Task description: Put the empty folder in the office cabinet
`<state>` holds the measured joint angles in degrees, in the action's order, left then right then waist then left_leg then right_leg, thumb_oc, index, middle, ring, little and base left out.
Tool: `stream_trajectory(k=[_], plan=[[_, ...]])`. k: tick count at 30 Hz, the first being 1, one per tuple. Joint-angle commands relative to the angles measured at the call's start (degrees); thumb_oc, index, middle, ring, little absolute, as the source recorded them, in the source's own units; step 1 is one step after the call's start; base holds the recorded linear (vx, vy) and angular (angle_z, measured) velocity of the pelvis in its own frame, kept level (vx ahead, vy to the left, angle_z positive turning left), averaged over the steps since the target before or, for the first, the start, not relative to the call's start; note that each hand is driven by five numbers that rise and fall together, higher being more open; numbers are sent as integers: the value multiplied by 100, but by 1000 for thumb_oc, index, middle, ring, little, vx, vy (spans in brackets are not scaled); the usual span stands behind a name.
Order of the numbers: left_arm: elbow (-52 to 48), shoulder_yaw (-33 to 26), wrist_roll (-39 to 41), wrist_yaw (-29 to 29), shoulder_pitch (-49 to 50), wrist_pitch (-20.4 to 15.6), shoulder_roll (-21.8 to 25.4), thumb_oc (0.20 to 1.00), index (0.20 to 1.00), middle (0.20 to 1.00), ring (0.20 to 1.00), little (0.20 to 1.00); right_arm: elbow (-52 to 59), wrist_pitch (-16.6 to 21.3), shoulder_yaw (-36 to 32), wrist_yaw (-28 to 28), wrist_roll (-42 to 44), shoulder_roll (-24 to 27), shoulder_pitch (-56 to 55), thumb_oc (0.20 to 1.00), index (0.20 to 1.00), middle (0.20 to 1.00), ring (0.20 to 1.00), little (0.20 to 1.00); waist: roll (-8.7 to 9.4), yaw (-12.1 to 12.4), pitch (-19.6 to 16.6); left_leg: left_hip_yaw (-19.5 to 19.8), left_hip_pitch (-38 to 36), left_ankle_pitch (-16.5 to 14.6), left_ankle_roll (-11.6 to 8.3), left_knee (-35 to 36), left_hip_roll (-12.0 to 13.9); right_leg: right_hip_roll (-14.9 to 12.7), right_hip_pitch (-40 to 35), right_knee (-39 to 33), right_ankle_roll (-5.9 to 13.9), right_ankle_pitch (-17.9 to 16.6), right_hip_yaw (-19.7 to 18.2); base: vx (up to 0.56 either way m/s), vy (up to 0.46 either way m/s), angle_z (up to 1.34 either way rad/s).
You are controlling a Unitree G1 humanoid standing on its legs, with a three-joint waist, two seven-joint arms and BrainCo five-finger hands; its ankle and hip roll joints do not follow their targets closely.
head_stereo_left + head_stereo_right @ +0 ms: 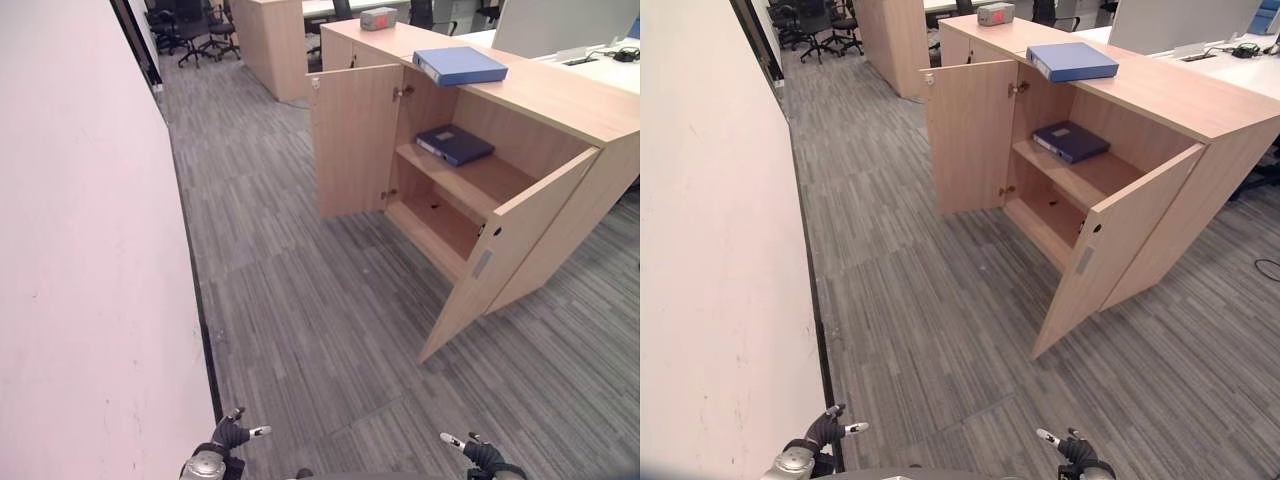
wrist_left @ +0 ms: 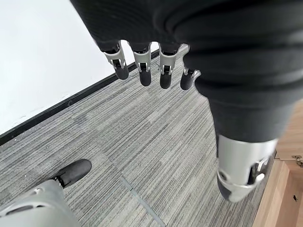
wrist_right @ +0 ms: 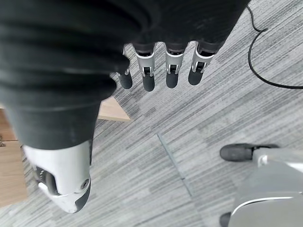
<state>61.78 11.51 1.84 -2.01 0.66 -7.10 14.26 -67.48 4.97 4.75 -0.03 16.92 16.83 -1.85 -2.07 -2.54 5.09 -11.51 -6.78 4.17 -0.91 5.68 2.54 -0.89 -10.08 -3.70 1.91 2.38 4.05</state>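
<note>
Nearest, the left hand (image 1: 228, 436) and the right hand (image 1: 482, 455) hang low over the grey striped carpet (image 1: 320, 330), well short of the light wooden office cabinet (image 1: 560, 120); each has its fingers straight, spread apart and holding nothing. Beyond them the cabinet stands with both doors swung open. A dark blue folder (image 1: 454, 143) lies flat on its upper inner shelf. A lighter blue folder (image 1: 459, 65) lies flat on the cabinet's top, above the open compartment.

Blue folder (image 1: 459, 65) lying flat on top of the wooden office cabinet (image 1: 560, 95), cabinet's 2 doors swung open, a darker blue folder (image 1: 454, 143) flat on its upper shelf
</note>
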Motion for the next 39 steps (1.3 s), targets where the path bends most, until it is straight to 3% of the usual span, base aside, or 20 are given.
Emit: stream_trajectory(k=[1,26,39], plan=[[21,86,103,27,-316,-200,182,1000,1000,1000,1000,1000,-69,184,145,15,152,40,250,1000,1000,1000,1000,1000,228,64,33,364,-358,-719,-374,-68,284,-676,174,-130,723,-52,-32,0,0,0],[220,167,44,83,-320,-203,141,1000,1000,1000,1000,1000,-231,151,182,83,150,22,168,1000,1000,1000,1000,1000,238,38,10,434,-384,-720,-406,-68,352,-590,127,-130,663,32,-95,-1,-5,0],[157,99,269,104,-332,-186,128,1000,1000,1000,1000,1000,-309,143,13,90,331,136,112,1000,1000,1000,1000,1000,99,-67,65,455,-399,-543,-562,-68,647,-274,110,-108,465,198,-258,-6,-92,1]])
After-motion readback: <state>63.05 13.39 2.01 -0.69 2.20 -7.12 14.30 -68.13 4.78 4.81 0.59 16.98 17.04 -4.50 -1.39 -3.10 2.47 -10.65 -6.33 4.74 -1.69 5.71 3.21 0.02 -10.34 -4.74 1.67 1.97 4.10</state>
